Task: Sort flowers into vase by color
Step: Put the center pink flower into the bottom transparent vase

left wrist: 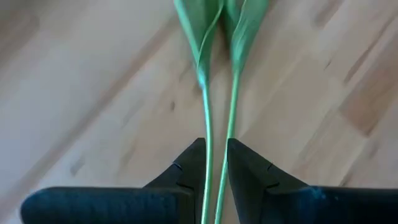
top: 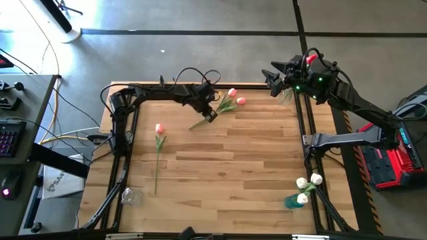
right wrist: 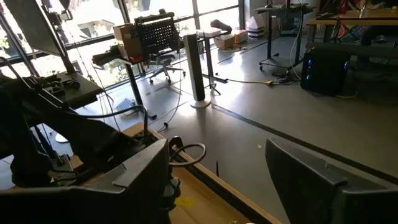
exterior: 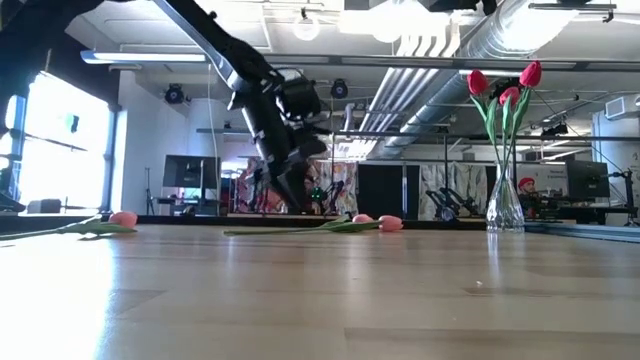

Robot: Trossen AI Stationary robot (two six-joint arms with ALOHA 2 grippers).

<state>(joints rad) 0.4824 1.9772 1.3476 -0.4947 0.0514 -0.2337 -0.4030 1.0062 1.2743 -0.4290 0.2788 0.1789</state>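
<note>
Left gripper (top: 211, 115) is down at the table (top: 227, 167), fingers (left wrist: 186, 171) still slightly open around two thin green stems (left wrist: 208, 124) side by side; left wrist view shows both stems running between the dark pads, leaves fanning out just past them. Those stems belong to the pair of pink tulips (top: 235, 97) lying w/ heads toward the table's far edge, stem ends at the gripper. Landmark = that gripper. On the side toward the left arm's base, a bit nearer the table's front: single pink tulip (top: 159, 129) flat on the wood, stem pointing to the front edge. Further that way, near the front-left corner, a small clear object (top: 131, 196), can't tell what. Well apart, at the front-right edge: white tulips (top: 308, 182) in a vase there. At the far-right corner: glass vase (exterior: 505, 205) w/ red tulips (exterior: 505, 85) upright, seen in low view. Right gripper (top: 275, 75) hangs over that far-right corner, jaws spread wide, nothing between them.
</note>
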